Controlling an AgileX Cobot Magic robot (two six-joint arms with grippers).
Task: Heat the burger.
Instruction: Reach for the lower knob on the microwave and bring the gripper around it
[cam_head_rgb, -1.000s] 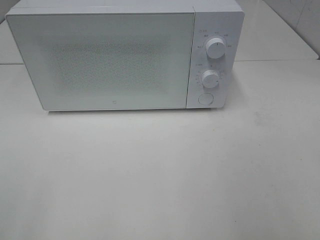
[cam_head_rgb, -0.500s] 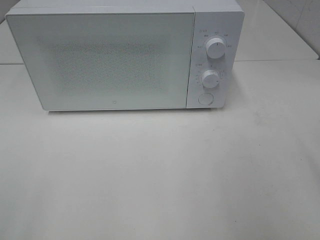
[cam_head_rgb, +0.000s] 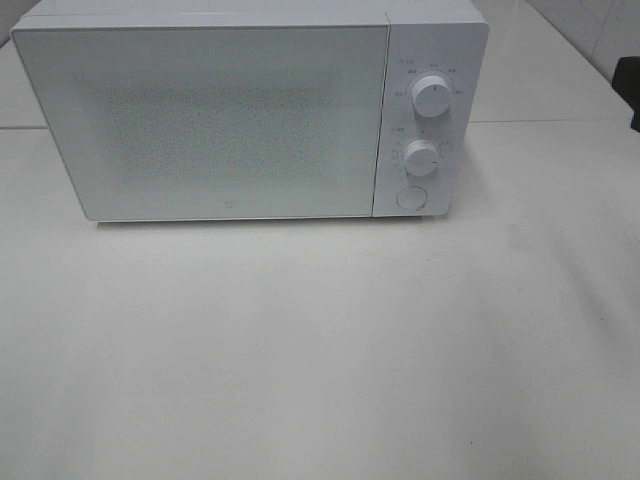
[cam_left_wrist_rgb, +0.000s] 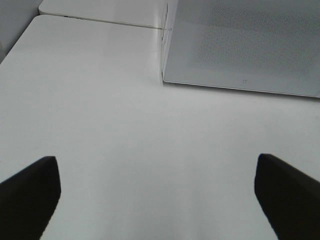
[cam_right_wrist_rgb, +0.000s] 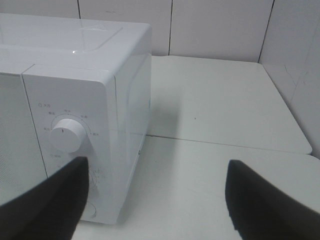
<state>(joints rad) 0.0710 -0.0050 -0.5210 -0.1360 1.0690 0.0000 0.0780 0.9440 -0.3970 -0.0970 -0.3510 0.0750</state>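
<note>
With the burger nowhere seen, perhaps hidden behind the shut door (cam_head_rgb: 200, 120) of the microwave (cam_head_rgb: 430, 30), and the left pincer (cam_left_wrist_rgb: 156, 165) and right pincer (cam_right_wrist_rgb: 157, 165) both spread wide and empty, the right one is best centred squarely on the upper knob (cam_right_wrist_rgb: 64, 134) before being closed.

Left end effector (cam_left_wrist_rgb: 159, 194) and right end effector (cam_right_wrist_rgb: 156, 200) show plain black blunt fingers (cam_left_wrist_rgb: 29, 196).
</note>
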